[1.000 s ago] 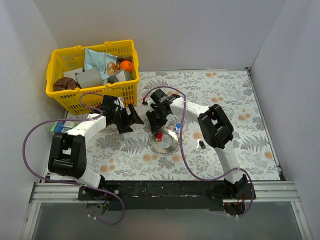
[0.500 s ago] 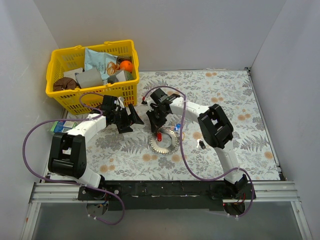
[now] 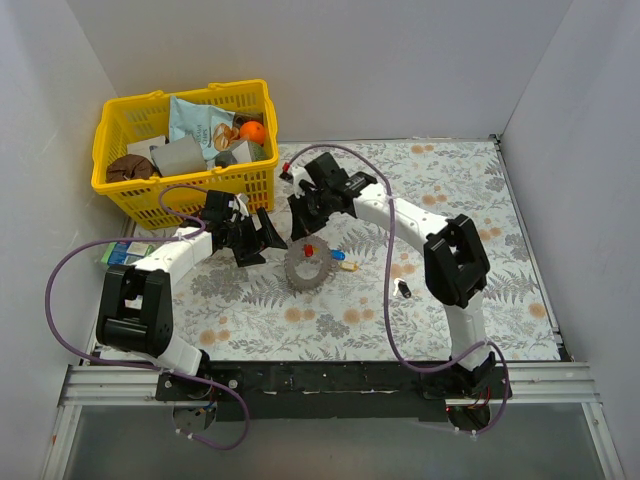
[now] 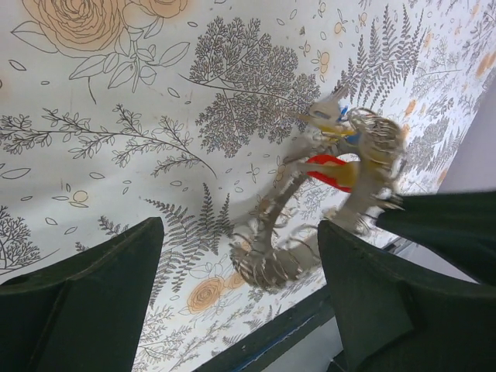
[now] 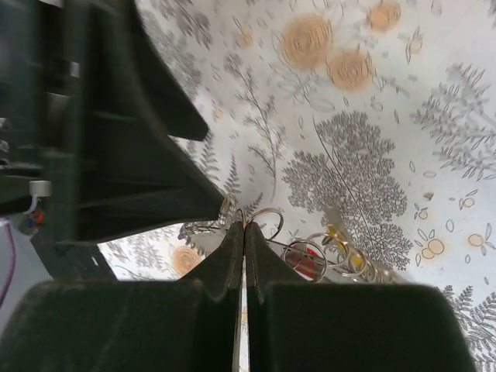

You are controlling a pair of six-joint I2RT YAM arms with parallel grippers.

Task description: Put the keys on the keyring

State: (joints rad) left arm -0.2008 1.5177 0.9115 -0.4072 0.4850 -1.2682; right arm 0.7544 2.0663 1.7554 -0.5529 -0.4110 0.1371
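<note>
My right gripper (image 3: pixel 303 236) is shut on the thin wire of the keyring (image 3: pixel 307 270) and holds it tilted, partly off the floral cloth. In the right wrist view the closed fingertips (image 5: pixel 244 229) pinch the ring's edge, with small silver rings, a red key (image 5: pixel 306 263) and a yellow key (image 5: pixel 335 232) hanging just beyond. From above, the red key (image 3: pixel 309 251) and a blue and yellow key (image 3: pixel 345 265) sit at the ring. A dark key (image 3: pixel 403 289) lies apart on the cloth. My left gripper (image 3: pixel 258 238) is open and empty beside the ring, which shows blurred between its fingers (image 4: pixel 310 209).
A yellow basket (image 3: pixel 120 185) full of odd items stands at the back left. A green and blue packet (image 3: pixel 125 253) lies at the left edge. White walls enclose the cloth. My left gripper's dark fingers (image 5: pixel 132 139) fill the left of the right wrist view.
My right gripper has pulled the keyring to the left and back, lifting its edge, with the red key moving along. The left arm has not moved.
</note>
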